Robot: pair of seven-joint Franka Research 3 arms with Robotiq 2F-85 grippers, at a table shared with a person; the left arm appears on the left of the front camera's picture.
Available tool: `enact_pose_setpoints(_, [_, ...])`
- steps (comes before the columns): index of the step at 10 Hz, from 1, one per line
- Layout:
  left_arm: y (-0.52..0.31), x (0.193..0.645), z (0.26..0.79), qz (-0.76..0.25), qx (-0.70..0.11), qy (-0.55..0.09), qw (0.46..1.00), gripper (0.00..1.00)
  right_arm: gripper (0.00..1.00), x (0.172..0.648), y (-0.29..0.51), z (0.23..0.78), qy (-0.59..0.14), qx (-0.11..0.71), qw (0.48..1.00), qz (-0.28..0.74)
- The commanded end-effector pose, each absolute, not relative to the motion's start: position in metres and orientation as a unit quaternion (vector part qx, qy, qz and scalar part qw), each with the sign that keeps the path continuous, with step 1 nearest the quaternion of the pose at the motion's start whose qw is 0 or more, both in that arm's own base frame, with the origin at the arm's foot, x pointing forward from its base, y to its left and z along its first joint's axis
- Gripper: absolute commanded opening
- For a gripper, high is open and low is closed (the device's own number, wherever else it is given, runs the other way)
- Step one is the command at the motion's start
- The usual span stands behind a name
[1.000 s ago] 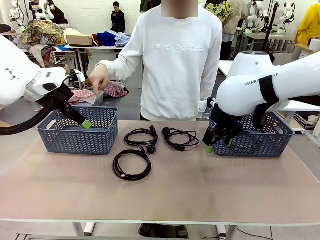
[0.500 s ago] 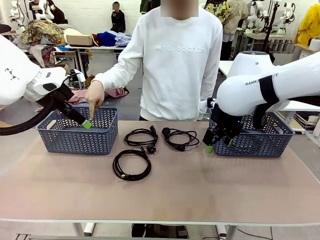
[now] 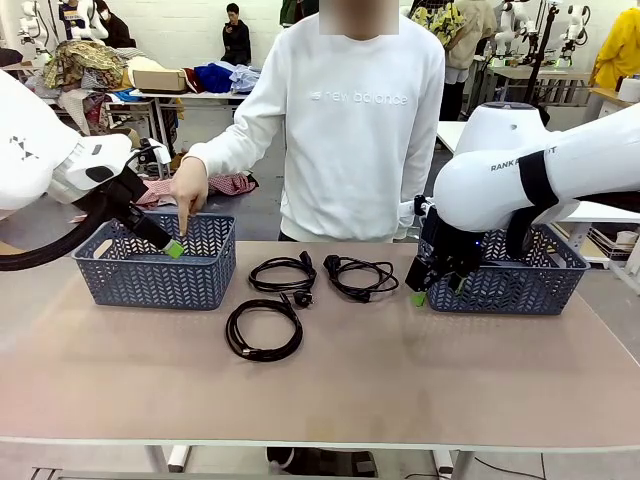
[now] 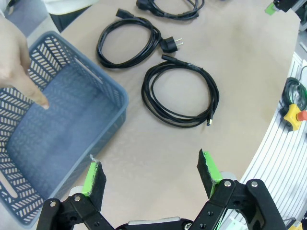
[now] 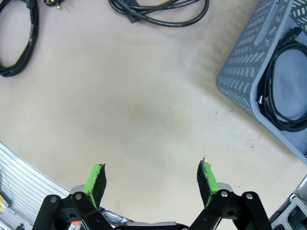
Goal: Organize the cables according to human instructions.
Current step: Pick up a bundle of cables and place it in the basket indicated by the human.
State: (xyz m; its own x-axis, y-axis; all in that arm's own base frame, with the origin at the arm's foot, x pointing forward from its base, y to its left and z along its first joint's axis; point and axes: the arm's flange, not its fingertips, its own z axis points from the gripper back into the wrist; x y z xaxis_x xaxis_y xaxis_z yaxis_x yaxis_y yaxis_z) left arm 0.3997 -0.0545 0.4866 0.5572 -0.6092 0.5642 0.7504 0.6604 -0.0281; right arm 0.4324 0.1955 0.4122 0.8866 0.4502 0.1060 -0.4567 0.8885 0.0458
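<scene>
Front view | 3 cables (image 3: 262,356) lie between both jaws (wide apart, empty), touching neither

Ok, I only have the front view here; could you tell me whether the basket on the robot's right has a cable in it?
Observer: Yes. The right wrist view shows one coiled cable lying inside the right basket.
Operator: Thank you. Is there anything in the basket the person is pointing into?
Observer: No. In the left wrist view, the floor of the left basket looks bare under the person's hand, as far as it shows.
Operator: And is the left gripper ready to pick?
Observer: It looks so. The left gripper is open with nothing between its pads, above the table beside that basket.
</scene>
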Motion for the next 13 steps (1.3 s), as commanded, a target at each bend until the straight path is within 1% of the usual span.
enact_pose_setpoints(1, [-0.054,0.4,0.487,-0.39,-0.134,-0.264,0.872,1.0,1.0,0.433,0.195,0.414,-0.048,0.035,0.971,0.233])
enact_pose_setpoints(6, [-0.137,0.414,0.483,-0.494,-0.083,-0.174,0.848,1.0,1.0,0.433,0.195,0.414,-0.048,0.035,0.971,0.233])
enact_pose_setpoints(9, [-0.19,0.409,0.456,-0.547,-0.052,-0.142,0.823,1.0,1.0,0.433,0.195,0.414,-0.048,0.035,0.971,0.233])
enact_pose_setpoints(10, [-0.203,0.407,0.447,-0.552,-0.035,-0.137,0.822,1.0,1.0,0.433,0.195,0.414,-0.048,0.035,0.971,0.233])
enact_pose_setpoints(13, [-0.229,0.401,0.428,-0.559,-0.03,-0.124,0.82,1.0,1.0,0.433,0.195,0.414,-0.048,0.035,0.971,0.233])
